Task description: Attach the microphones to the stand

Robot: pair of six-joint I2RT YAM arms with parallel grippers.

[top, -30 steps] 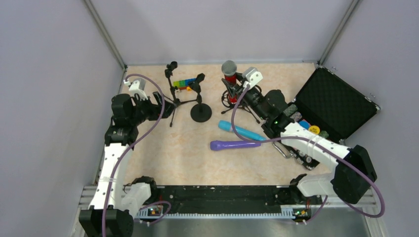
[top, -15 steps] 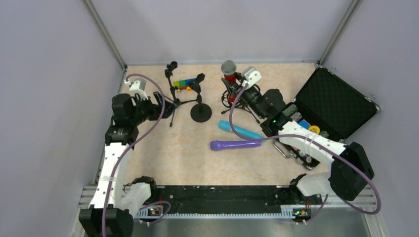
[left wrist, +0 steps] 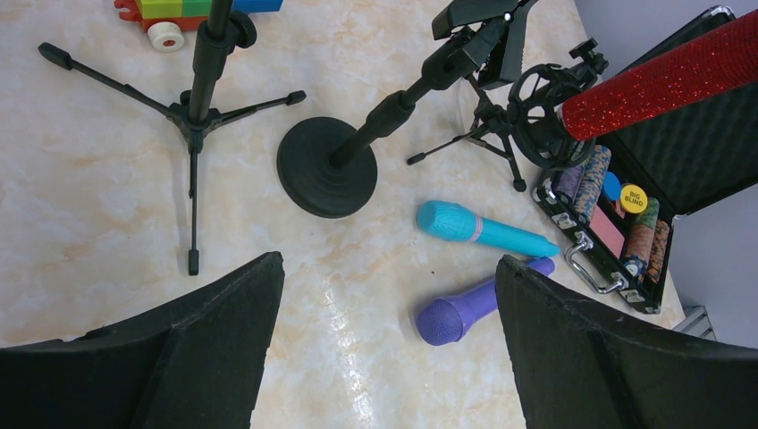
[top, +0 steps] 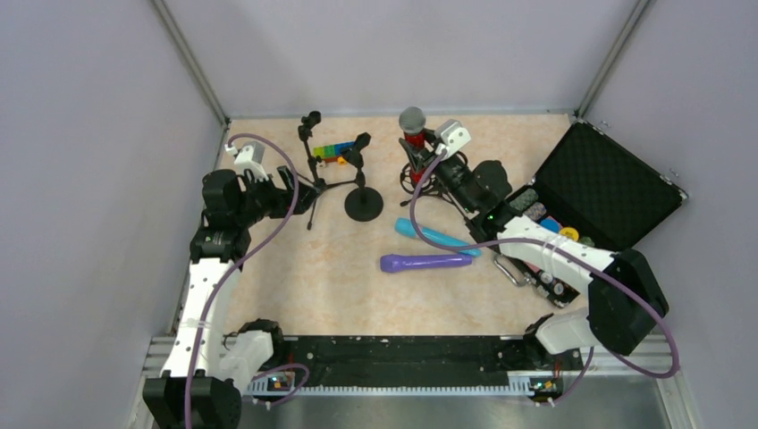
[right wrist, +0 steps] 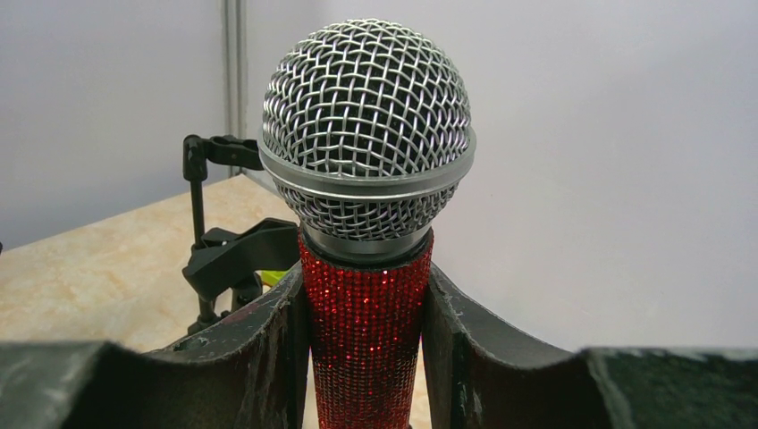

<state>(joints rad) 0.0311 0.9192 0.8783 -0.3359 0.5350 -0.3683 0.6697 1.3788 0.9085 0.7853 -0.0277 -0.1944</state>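
Marbled beige tabletop [top: 295, 268], grey walls [top: 402, 54]. Red glitter microphone [right wrist: 366, 152]: upright, clamped between right gripper [right wrist: 365, 340] jaws, handle at ring of tripod stand [left wrist: 536, 112]. Light-blue microphone [left wrist: 483, 231], purple microphone [left wrist: 465, 308]: lying mid-tabletop, near each other. Left gripper [left wrist: 389, 268]: jaws spread wide, empty.

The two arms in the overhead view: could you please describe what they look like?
Both the left arm and the right arm have white shells between bulky black joints. A purple cable loops along each. The right arm shows a small green light. The fingers are broad, black and rough-textured.
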